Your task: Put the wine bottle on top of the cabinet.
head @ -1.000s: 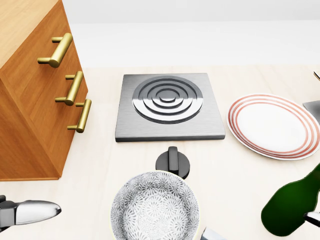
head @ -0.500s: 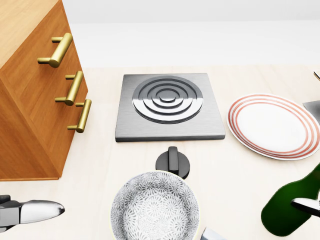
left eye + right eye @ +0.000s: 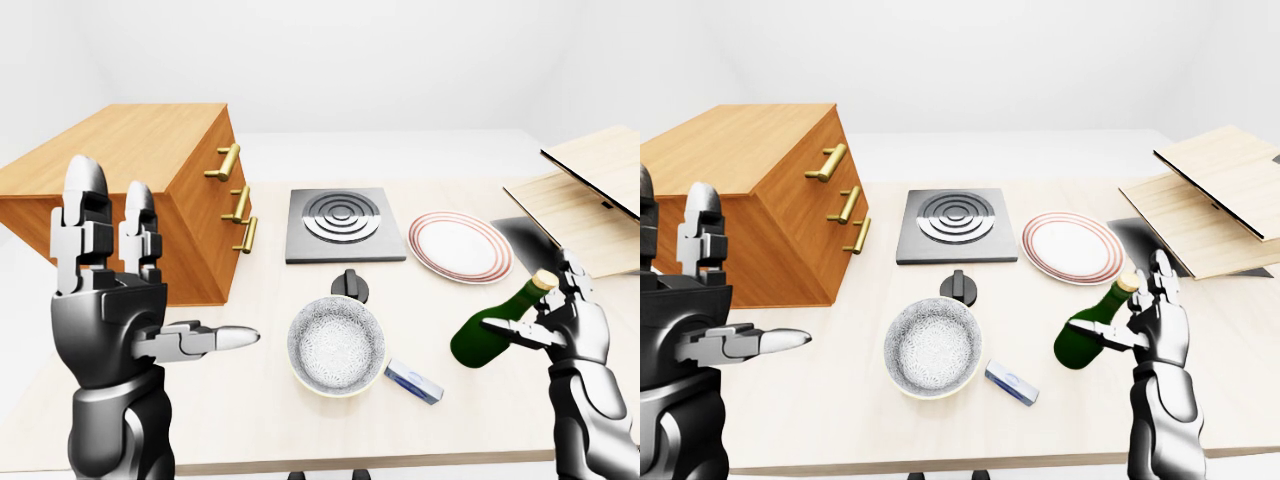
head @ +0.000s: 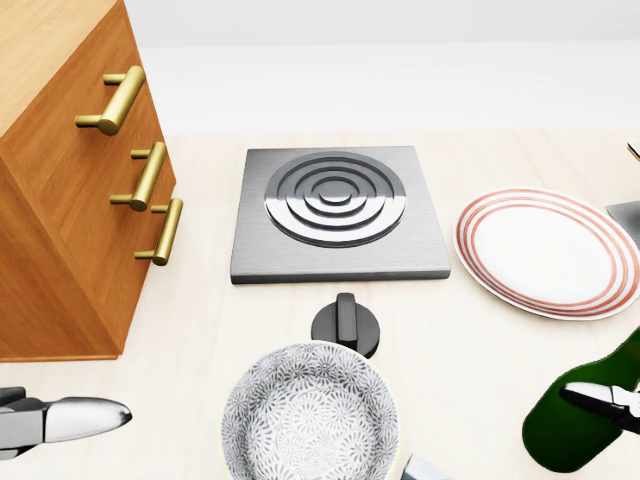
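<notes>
The dark green wine bottle point(image 3: 492, 328) lies on the pale table at the right, its cork end pointing to the upper right. My right hand point(image 3: 556, 318) is at the bottle's neck and shoulder. Its fingers stand upright behind the neck, its thumb point(image 4: 600, 397) reaches across the green glass, and the hand is open. The wooden cabinet point(image 3: 140, 165) with brass handles stands at the left, its flat top bare. My left hand point(image 3: 150, 285) is raised below the cabinet in the left-eye view, open, with fingers up, thumb pointing right and nothing in it.
A grey hob point(image 3: 345, 222) and a red-rimmed plate point(image 3: 460, 247) lie across the middle. A patterned bowl point(image 3: 336, 345), a black knob point(image 3: 349, 285) and a small blue-white packet point(image 3: 412, 381) sit between my hands. Wooden boards point(image 3: 590, 195) lie at the far right.
In the head view my right thumb has slid up and left across the bottle. My left thumb has crept slightly right. The bottle itself has stayed put.
</notes>
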Motion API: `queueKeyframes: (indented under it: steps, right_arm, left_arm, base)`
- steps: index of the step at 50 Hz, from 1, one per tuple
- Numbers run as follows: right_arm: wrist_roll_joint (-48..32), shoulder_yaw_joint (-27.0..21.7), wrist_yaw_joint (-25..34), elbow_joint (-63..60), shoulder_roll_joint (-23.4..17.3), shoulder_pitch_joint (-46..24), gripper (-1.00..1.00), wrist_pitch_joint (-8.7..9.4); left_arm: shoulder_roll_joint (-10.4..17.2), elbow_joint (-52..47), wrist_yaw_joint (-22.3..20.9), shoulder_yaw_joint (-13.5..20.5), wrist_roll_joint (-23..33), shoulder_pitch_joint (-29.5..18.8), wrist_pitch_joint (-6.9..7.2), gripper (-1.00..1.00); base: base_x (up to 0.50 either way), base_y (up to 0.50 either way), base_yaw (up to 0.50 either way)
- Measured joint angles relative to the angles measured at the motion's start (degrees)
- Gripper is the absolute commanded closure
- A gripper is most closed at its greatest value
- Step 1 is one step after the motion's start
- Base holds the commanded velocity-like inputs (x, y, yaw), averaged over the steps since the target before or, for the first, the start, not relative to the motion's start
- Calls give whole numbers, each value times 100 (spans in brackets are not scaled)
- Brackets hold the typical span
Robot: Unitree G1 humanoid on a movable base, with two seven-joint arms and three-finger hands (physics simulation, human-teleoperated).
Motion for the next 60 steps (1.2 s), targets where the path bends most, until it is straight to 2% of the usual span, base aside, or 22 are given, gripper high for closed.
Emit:
queueKeyframes:
  steps: [1,4,5,6,28,47,60]
  right_arm:
    - [-4,18,-10,6,-7,-12,-83,0]
    - [-15,63,-37,0,-26,-43,63,0]
    - [-19,76,-42,-4,-30,-53,91,0]
    - [-22,88,-46,-7,-35,-62,100,0]
    - [-60,202,83,-598,115,64,100,0]
    - [-440,22,186,-3809,674,431,100,0]
    - [-550,34,49,-5232,571,-34,100,0]
  left_arm:
    - [0,3,0,0,-1,1,0,-100]
    - [0,8,-1,1,-5,7,0,-100]
    - [-1,10,-2,2,-7,9,0,-100]
    - [0,14,-3,4,-8,9,0,-100]
    - [-6,108,-14,-6,-5,27,0,-100]
    - [16,65,12,36,-54,-12,0,-100]
    - [23,37,27,47,-66,-35,0,-100]
  base:
    - [0,0,0]
    - [0,0,0]
    - [0,0,0]
    - [0,0,0]
    - [0,0,0]
    - [0,0,0]
    - [0,0,0]
